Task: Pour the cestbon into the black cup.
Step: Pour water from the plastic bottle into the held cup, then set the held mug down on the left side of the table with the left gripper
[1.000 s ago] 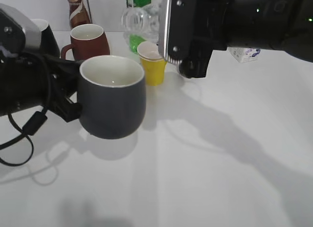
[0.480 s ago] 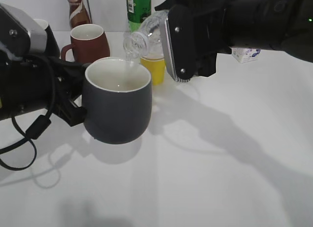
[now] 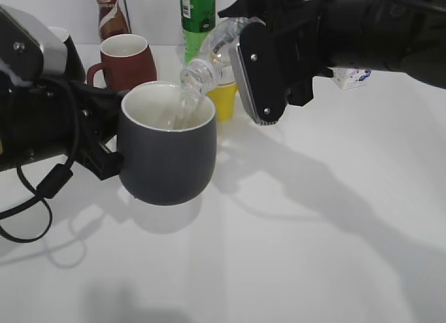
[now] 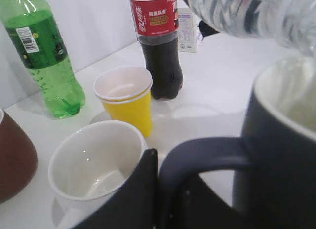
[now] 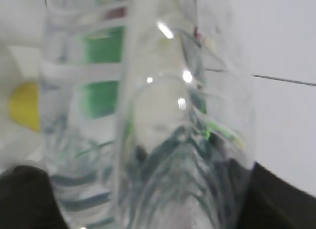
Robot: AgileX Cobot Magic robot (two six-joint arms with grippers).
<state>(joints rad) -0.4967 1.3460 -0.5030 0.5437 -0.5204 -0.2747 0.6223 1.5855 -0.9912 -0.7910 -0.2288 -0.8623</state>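
The black cup (image 3: 167, 152) is a charcoal mug, white inside, held well above the table. My left gripper (image 3: 104, 152) is shut on its loop handle (image 4: 207, 157). My right gripper (image 3: 261, 65) is shut on the cestbon (image 3: 219, 44), a clear ribbed bottle tipped mouth-down to the left. Its open mouth (image 3: 191, 76) hangs over the cup's far rim, and water runs into the cup. In the left wrist view the cestbon (image 4: 247, 12) is above the cup (image 4: 281, 155). It fills the right wrist view (image 5: 148, 115) and hides the jaws there.
Behind the cup stand a yellow paper cup (image 3: 221, 100), a brown mug (image 3: 125, 58), a green soda bottle (image 3: 197, 13), a red-labelled cola bottle (image 4: 158, 46) and a small glossy black mug (image 4: 94, 165). A small white box (image 3: 348, 77) sits at the back right.
The cup has barely moved. My right gripper has tipped the cestbon further, its mouth has dropped towards the rim, and water now pours into the cup.
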